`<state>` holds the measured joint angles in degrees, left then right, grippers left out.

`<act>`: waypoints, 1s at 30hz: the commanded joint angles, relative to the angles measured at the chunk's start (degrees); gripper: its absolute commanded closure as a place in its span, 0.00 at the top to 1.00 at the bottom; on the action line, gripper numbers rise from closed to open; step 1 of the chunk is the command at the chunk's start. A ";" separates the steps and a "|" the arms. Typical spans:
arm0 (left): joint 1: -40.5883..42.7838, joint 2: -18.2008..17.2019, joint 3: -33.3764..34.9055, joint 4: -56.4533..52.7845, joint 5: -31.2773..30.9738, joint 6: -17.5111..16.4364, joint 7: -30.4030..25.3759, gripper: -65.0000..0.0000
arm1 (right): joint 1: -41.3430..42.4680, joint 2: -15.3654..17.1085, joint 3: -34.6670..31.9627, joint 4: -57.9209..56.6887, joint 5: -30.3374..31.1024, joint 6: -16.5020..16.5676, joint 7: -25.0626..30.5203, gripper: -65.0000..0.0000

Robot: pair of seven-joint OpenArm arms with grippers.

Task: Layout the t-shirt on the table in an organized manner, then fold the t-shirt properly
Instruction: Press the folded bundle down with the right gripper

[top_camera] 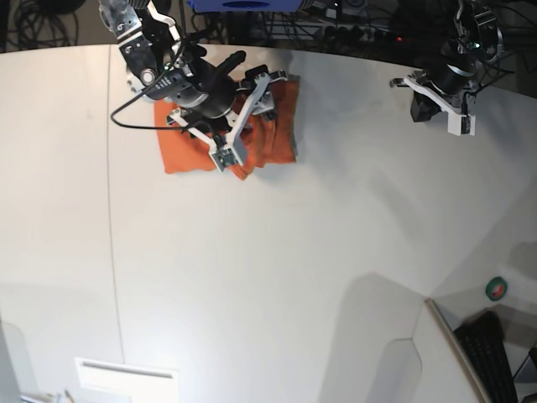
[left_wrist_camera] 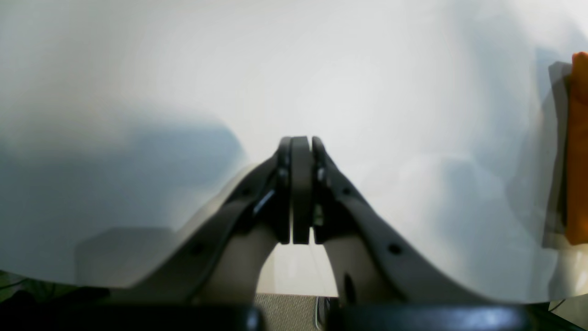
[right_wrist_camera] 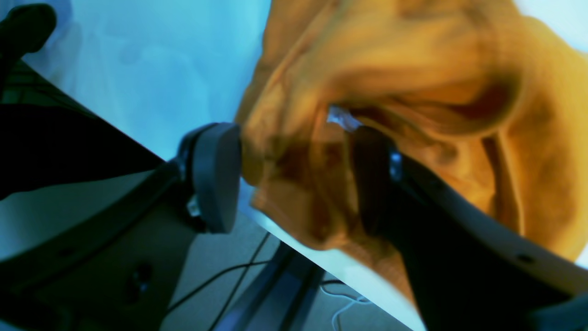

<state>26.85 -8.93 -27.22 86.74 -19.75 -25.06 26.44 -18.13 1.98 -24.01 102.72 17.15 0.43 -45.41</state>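
The orange t-shirt (top_camera: 185,153) lies bunched in a rough rectangle at the far left part of the white table (top_camera: 294,252). My right gripper (top_camera: 225,151) is raised over it. In the right wrist view the right gripper (right_wrist_camera: 294,179) is open, its fingers wide apart, with blurred folds of the t-shirt (right_wrist_camera: 413,69) between and over them, near the table's edge. A bit of white label (right_wrist_camera: 342,118) shows in the folds. My left gripper (top_camera: 440,109) hangs over bare table at the far right; the left gripper (left_wrist_camera: 301,142) is shut with nothing in it. A strip of t-shirt (left_wrist_camera: 578,147) shows at that view's right edge.
A thin dark seam (top_camera: 113,218) runs across the table on the left. A white sheet (top_camera: 126,382) lies at the near left edge. Off the table at the right are a green roll (top_camera: 497,290) and a keyboard (top_camera: 491,353). Cables (right_wrist_camera: 220,276) lie on the floor below the edge.
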 commanded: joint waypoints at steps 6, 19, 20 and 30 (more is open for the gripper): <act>0.18 -0.70 -0.43 0.69 -0.60 -0.22 -0.90 0.00 | 0.77 -0.09 -3.55 0.98 0.30 0.41 0.79 0.58; 0.01 -0.87 -0.51 0.69 -0.60 -0.22 -0.99 0.00 | 10.61 -0.18 -21.31 -0.43 -5.06 0.41 -5.89 0.58; 0.01 -0.87 -0.60 0.69 -0.60 -0.22 -1.07 0.00 | 11.49 -0.18 -22.36 -0.52 -5.06 0.41 -6.68 0.58; -2.37 -0.87 -13.52 -4.23 -0.60 -0.66 -1.16 0.00 | 6.48 5.98 -12.96 13.46 -5.15 -0.91 -9.84 0.00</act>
<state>24.45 -9.23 -40.53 81.69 -19.75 -25.45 26.39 -11.77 8.69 -36.25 114.87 10.76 -0.84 -56.60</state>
